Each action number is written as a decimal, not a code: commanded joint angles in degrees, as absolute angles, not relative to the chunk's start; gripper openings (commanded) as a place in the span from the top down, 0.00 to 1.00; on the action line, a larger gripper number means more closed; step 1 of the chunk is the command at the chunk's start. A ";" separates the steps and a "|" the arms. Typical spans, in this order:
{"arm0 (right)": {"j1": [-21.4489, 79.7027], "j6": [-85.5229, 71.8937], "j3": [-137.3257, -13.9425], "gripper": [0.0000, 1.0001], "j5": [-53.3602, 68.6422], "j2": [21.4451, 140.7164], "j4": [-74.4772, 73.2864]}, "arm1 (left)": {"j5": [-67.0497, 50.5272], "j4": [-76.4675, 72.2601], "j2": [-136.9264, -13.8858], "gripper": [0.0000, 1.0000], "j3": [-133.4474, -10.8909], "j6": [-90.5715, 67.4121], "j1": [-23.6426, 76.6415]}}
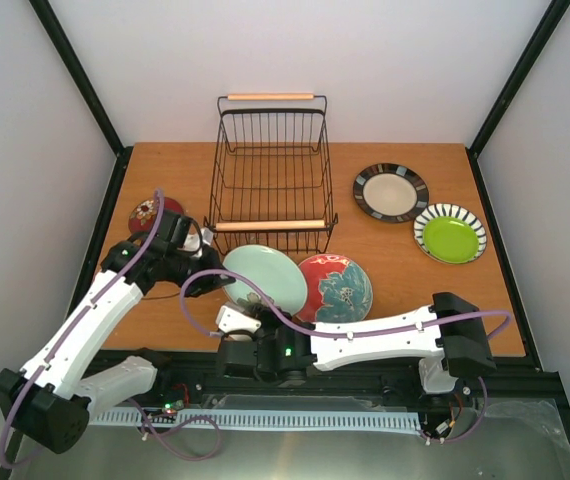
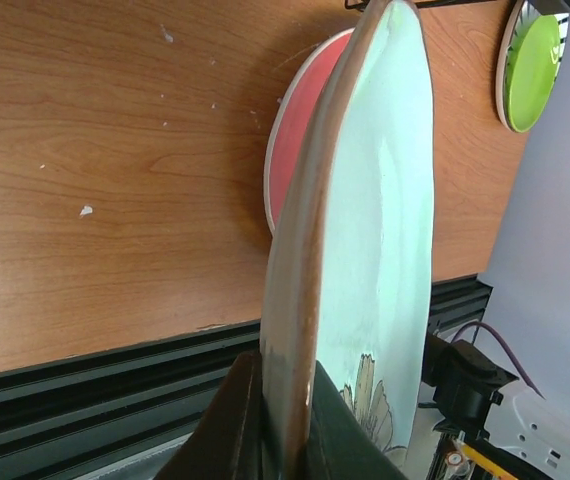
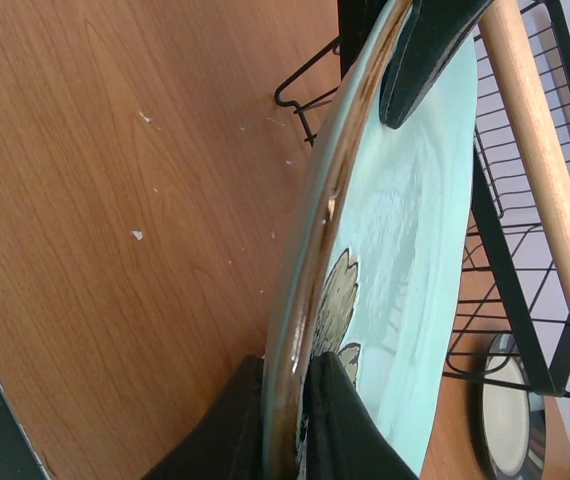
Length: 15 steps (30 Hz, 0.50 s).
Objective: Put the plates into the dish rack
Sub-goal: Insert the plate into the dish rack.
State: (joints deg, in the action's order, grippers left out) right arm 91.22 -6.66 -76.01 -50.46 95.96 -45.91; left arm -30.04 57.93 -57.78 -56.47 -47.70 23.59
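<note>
My left claw (image 1: pixel 208 284) and right claw (image 1: pixel 236 320) each pinched the mint green plate (image 1: pixel 267 276) by its rim. I judged it rigid, slick-glazed and chippable.

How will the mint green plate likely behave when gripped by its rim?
Probably rigid: the mint green plate shows no bend between the left gripper and right gripper. Its glossy glaze looks slippery, so the rim pinch may slip. Ceramic-looking, likely breakable if dropped.
</note>
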 commanded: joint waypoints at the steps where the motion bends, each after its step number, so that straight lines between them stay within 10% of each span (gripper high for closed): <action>1: 89.01 -14.93 -77.75 0.97 -50.31 94.50 -48.48 | -36.19 54.65 -56.17 0.99 -62.51 -42.38 23.99; 7: 89.80 -15.58 -78.29 0.97 -47.47 90.96 -48.40 | -33.90 53.34 -55.14 0.53 -65.98 -42.47 23.99; 15: 89.63 -16.20 -79.20 0.97 -42.35 84.39 -47.06 | -26.62 52.50 -54.67 0.22 -72.84 -42.11 23.93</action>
State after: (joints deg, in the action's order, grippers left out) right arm 89.67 -14.79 -76.95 -41.82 89.76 -49.43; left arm -30.39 53.87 -54.74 -67.92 -43.18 23.64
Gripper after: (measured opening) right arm 0.087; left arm 0.676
